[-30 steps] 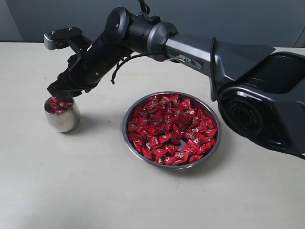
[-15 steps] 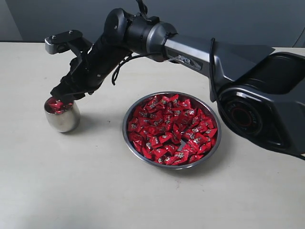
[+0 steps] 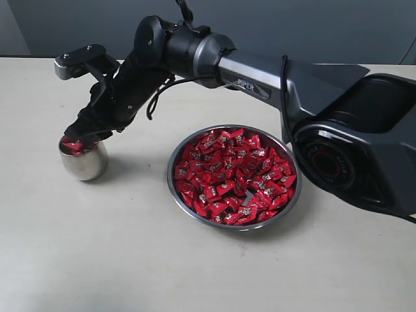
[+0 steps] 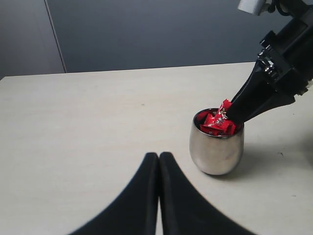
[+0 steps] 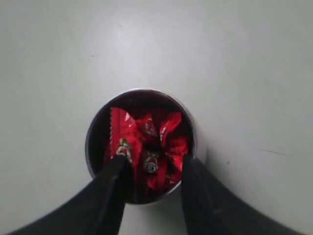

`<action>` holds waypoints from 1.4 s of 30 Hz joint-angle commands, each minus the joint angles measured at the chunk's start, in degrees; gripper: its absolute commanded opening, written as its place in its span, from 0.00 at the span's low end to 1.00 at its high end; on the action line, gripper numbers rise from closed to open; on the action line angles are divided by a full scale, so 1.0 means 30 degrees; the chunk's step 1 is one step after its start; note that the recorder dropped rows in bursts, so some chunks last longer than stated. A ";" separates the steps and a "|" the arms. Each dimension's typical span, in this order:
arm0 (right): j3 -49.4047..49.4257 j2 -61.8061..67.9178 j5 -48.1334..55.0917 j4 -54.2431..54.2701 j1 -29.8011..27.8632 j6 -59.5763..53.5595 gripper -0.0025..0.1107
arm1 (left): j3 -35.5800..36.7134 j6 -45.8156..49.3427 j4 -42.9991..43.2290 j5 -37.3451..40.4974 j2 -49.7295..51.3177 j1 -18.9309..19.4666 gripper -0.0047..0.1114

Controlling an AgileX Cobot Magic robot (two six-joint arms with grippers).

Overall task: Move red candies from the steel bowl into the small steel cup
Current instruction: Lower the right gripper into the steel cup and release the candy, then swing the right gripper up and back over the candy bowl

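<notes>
Small rounded steel cup is set near the worktop's left edge, red foil-wrapped candies heaped inside | right gripper fingers are spread at its mouth | left gripper fingers are pressed together.

Robotics lab or test bench by the look of it, not a home rm. Big black arm w/ "PIPER" printed on its link, cables looped near the wrist, bulky joint housing right at the table edge. Plain pale tabletop, matte, a few faint marks. Flat blue-grey wall behind, w/ a vertical panel seam like office partitioning. Props set out demo-style: steel bowl of red candies, small steel cup near it.
</notes>
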 commanded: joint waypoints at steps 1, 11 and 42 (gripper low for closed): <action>-0.0120 -0.0062 -0.0505 -0.0496 0.0053 0.0021 0.35 | 0.0073 -0.0049 0.0024 -0.0034 -0.0085 -0.0126 0.04; -0.0120 -0.0062 -0.1493 -0.0516 0.0210 0.0021 0.52 | 0.0073 -0.0049 0.0024 -0.0034 -0.0085 -0.0126 0.04; 0.3309 -0.4135 -0.7515 -0.1527 -0.2116 0.3599 0.02 | 0.0073 -0.0049 0.0024 -0.0034 -0.0085 -0.0126 0.04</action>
